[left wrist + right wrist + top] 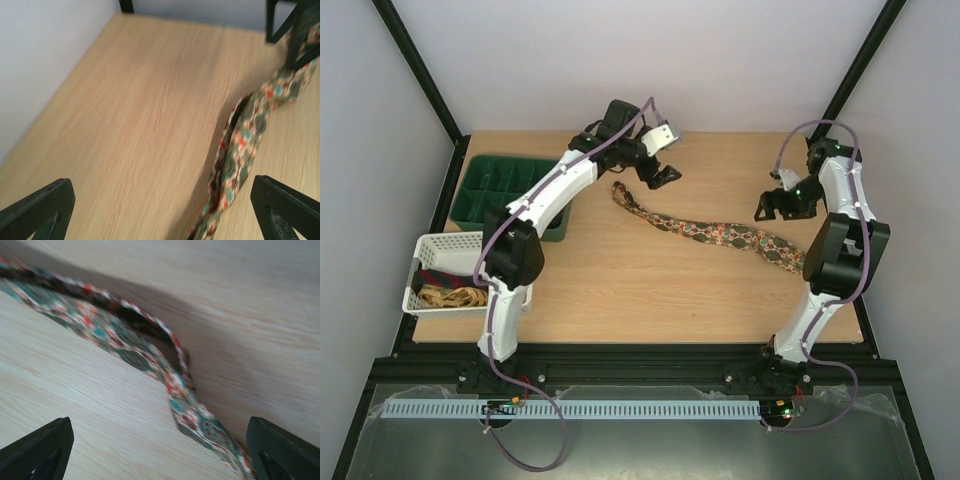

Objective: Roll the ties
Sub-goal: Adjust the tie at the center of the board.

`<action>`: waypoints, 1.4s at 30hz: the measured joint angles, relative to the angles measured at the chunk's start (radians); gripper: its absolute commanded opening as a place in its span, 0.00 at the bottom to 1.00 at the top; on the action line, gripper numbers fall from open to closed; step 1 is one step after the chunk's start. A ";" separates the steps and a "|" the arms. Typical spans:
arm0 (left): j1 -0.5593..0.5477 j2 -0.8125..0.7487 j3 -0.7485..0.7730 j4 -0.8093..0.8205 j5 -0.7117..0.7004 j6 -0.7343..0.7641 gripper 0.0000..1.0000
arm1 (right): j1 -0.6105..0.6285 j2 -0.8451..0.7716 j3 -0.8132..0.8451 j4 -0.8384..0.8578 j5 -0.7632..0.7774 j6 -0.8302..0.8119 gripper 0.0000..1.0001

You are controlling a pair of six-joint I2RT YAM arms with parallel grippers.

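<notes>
A long, narrow necktie of dark floral-patterned fabric [720, 237] lies uncoiled across the light wooden table [620, 290], running slantwise from mid-table toward the right arm, with a twist partway along. The left gripper [658, 178] hangs over its thin end with its jaws spread wide and empty – its black fingers [42, 207] frame the strip below. The right gripper [772, 207] is likewise spread wide, gripping nothing, near the broad end. At the left sit a green compartmented plastic tray [510, 159] and a white lattice basket [430, 243] (it holds a gold-patterned tie [450, 296]).
</notes>
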 measured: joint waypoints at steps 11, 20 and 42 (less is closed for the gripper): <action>0.107 0.195 0.063 -0.177 -0.141 0.106 0.98 | -0.020 0.156 0.024 -0.110 0.283 -0.311 0.91; 0.121 0.311 0.138 -0.156 -0.355 0.094 0.95 | -0.020 0.148 -0.154 -0.049 0.382 -0.398 0.74; 0.198 0.356 0.115 -0.273 -0.346 -0.077 0.02 | -0.020 -0.146 -0.457 0.357 0.512 -0.393 0.02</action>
